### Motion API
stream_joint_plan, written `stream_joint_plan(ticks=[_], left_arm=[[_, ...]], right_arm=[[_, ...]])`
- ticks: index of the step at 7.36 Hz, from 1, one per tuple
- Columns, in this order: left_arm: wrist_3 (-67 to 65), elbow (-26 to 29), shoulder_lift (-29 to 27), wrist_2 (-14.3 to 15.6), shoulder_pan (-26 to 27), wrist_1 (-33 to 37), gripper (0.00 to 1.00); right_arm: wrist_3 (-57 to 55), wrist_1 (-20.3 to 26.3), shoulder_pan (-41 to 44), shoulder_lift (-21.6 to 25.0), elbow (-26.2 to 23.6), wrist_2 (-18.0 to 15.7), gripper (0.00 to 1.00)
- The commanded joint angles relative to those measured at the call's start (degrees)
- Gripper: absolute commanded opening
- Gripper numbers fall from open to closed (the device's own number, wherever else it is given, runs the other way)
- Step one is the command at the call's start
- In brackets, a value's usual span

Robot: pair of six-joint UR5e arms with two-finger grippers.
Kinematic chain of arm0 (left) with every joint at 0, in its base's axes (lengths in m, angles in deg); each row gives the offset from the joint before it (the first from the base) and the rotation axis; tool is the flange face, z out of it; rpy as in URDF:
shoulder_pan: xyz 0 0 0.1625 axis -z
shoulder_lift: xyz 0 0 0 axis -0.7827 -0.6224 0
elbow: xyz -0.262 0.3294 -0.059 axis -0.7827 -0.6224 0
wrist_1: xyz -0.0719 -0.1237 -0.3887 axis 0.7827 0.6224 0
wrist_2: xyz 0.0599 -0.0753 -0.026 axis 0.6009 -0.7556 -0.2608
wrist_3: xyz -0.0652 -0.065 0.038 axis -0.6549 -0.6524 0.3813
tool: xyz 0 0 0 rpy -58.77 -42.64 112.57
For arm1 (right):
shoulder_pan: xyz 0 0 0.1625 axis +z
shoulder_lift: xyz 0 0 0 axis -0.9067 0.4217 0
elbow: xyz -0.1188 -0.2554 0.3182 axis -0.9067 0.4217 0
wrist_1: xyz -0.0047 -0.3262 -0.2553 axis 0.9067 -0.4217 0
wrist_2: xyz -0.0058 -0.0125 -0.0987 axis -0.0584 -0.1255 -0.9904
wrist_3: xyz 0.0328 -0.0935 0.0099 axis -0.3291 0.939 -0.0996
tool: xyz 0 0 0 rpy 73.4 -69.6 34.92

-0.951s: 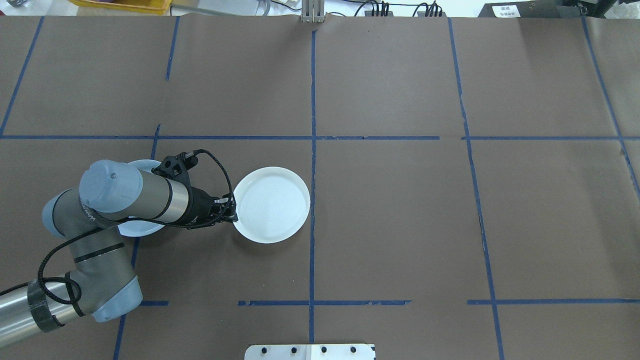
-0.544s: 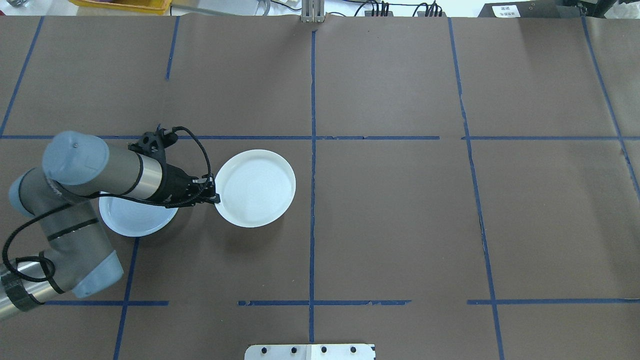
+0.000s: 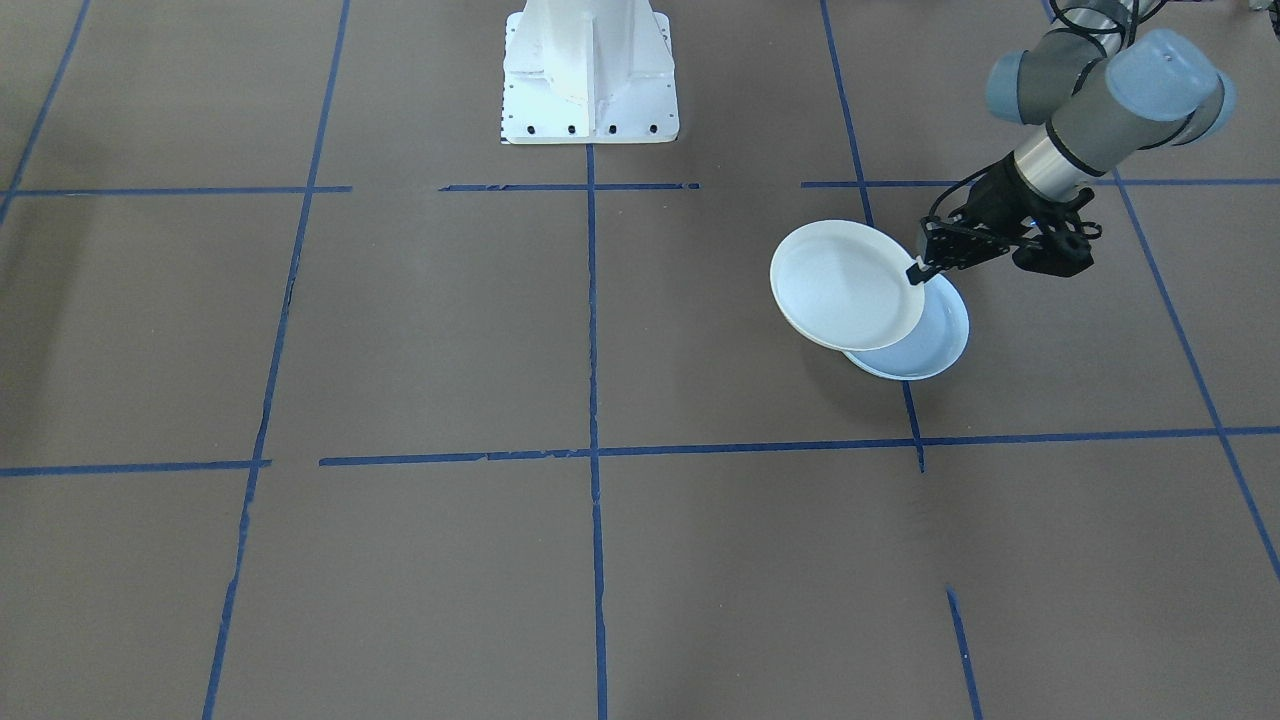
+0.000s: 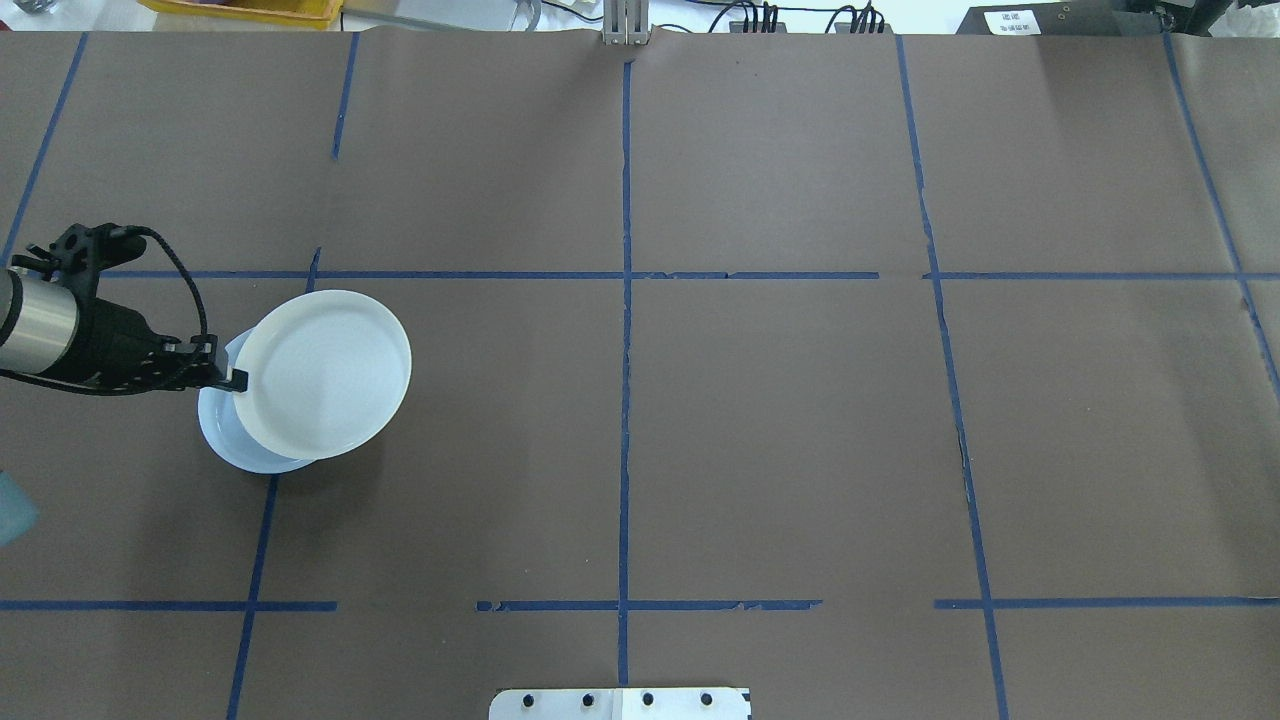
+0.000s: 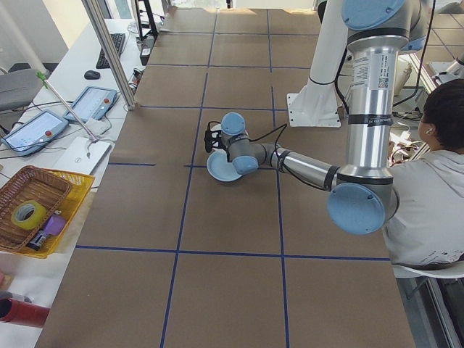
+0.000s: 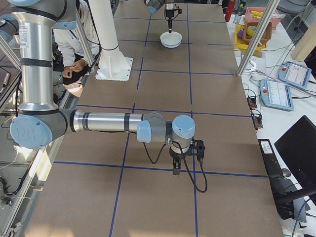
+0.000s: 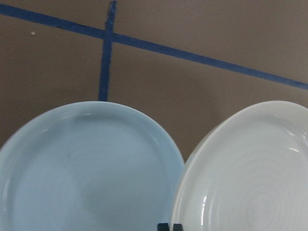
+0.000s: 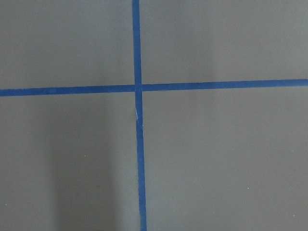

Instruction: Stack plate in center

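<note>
The left gripper (image 4: 236, 380) is pinching the rim of a white plate (image 4: 325, 372), its fingers closed on the plate's edge, and holding it in the air above a pale blue plate (image 4: 222, 436) lying flat on the brown paper-covered table (image 4: 780, 420). The white plate is overlapping most of the blue one in the overhead view but is offset toward the table's middle — a crescent of blue is showing past its edge. In the front-facing view the white plate (image 3: 845, 285) is sitting tilted, raised clear of the blue plate (image 3: 925, 345), with the left gripper (image 3: 918, 270) clamped at its rim. The left wrist camera is showing the two side by side: the blue plate (image 7: 86, 168) below, the white plate (image 7: 250, 173) beside it. Blue tape lines (image 4: 625, 300) are dividing the table into squares; both plates are over a tape line to the robot's left of the centre line. The right gripper (image 6: 176, 169) is hanging over a tape crossing at the far end of the table, well apart from the plates — whether its fingers are open or closed cannot be told.
</note>
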Motion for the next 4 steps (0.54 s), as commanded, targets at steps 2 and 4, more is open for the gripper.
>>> stream_joint_plan(ticks=[2, 4], left_arm=[[2.8, 3.6, 2.9, -0.7, 0.9, 3.0, 0.0], [2.8, 5.4, 2.7, -0.7, 1.2, 2.9, 0.0]], right_arm=[[0.0, 0.0, 0.0, 0.0, 0.0, 0.1, 1.0], [0.0, 0.0, 0.0, 0.0, 0.0, 0.1, 1.0]])
